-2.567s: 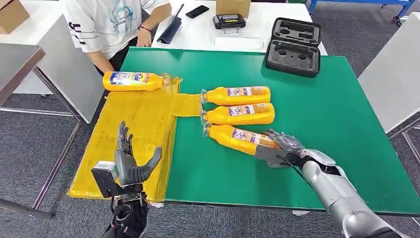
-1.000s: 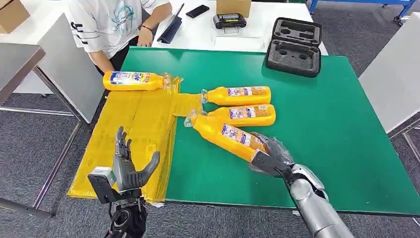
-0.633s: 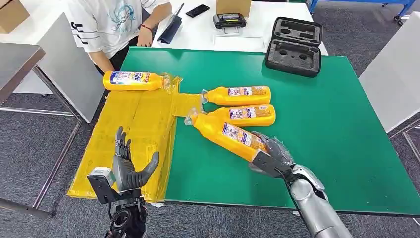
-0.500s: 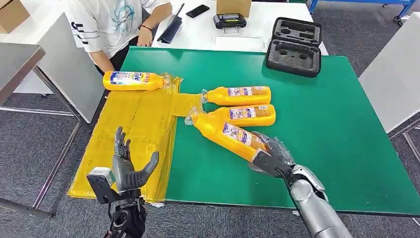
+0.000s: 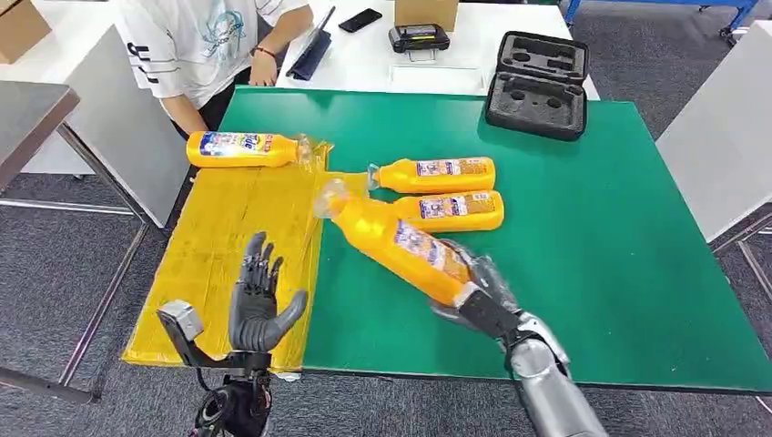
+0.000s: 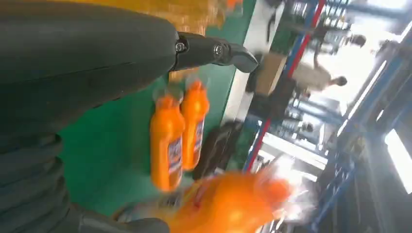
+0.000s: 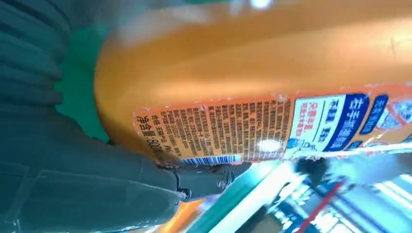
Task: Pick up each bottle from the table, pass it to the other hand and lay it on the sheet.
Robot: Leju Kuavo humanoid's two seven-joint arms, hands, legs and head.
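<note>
Your green worktop (image 5: 592, 228) stands on grey carpet (image 5: 55, 264). Right hand (image 5: 473, 296) grasps the raised bottle (image 5: 401, 248), its label reading 800; left hand (image 5: 258, 300) is released, fingers spread.

My right hand (image 5: 473, 296) holds an orange plastic bottle (image 5: 391, 238) tilted over the green table top (image 5: 583, 209); bare green btwn it & my open left hand (image 5: 259, 300). Two orange bottles lying flat (image 5: 441, 191) crowd just behind. Yellow plastic sheet (image 5: 228, 237) free below the orange bottle at its far edge (image 5: 241, 148).

Workshop: blue racking (image 6: 311, 63), work tables (image 5: 583, 173)
</note>
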